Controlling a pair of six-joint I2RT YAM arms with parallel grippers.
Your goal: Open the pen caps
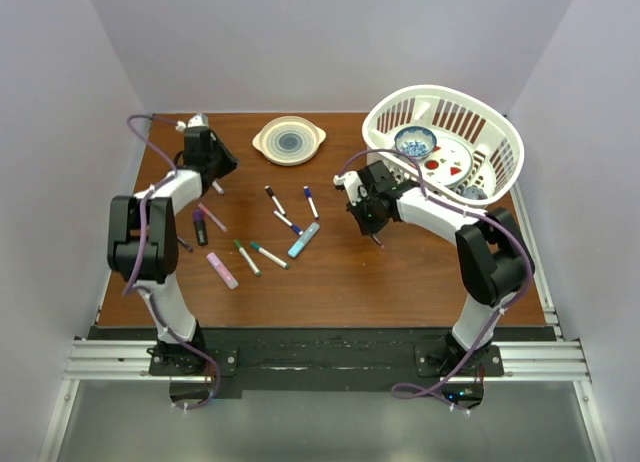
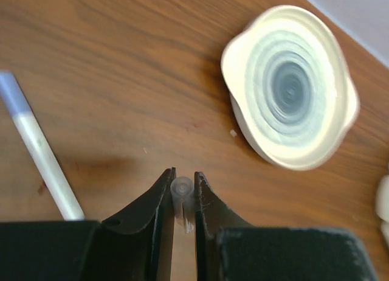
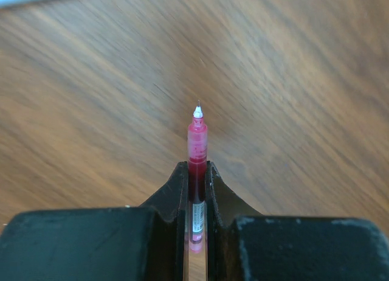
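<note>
Left gripper: we see its jaws nearly together, pinching a small pale cap right at the fingertips, above bare wood.
Right gripper: clamped on a red pen, whose uncovered nib points away from the jaws and towards the table.
Where the task's things are: one cap sits in the left jaws. A lavender cap is on a white pen lying just to the left of that gripper. The other pens lie scattered mid-table between the arms, and we judge them capped.
Stage, as we read it: one pen looks to be opened, its two halves held well apart. Both have yet to be set down.
Risk 1, cap lost: the cap is held only by the very tips. A quick swing or a release from height could let it drop, bounce and roll, perhaps under the cream dish or off the table edge.
Risk 2, nib damage: if the right arm lowers along the pen's axis, the fine tip meets the wood first. It could bend, or leave an ink mark.
Risk 3, pen slipping: the barrel is smooth and thin, so a tilt of the wrist could let it slide through the jaws.
Risk 4, crowding: the pens lie near one another. We expect a descent onto one could nudge its neighbour and spoil the next grasp.
Risk 5, basket: it stands near the right arm, and a wide elbow motion might knock it.
</note>
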